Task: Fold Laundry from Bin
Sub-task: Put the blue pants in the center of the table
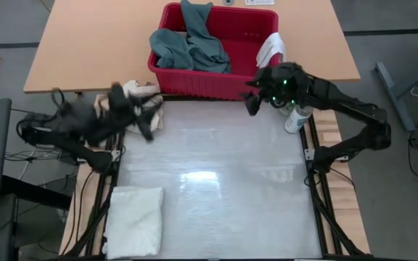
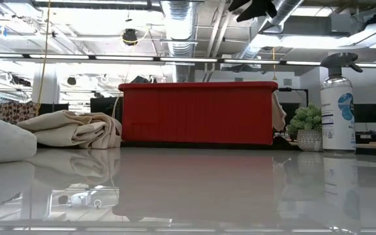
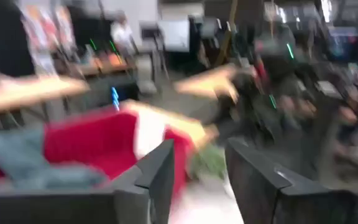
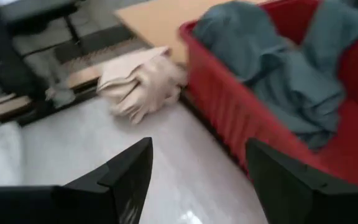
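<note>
The counter [image 1: 216, 174] carries the red bin [image 1: 194, 78] at its far edge, teal garment [image 1: 191, 47] inside, and a white towel [image 1: 133, 221] at the near left. Both grippers hang empty and parted: left gripper [image 1: 151, 119] by the tan bundle [image 1: 133, 93], right gripper [image 1: 252, 98] at the bin's corner.

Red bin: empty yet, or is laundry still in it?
Not empty. The red bin holds a teal-green garment, and a small white cloth hangs over its rim.
</note>
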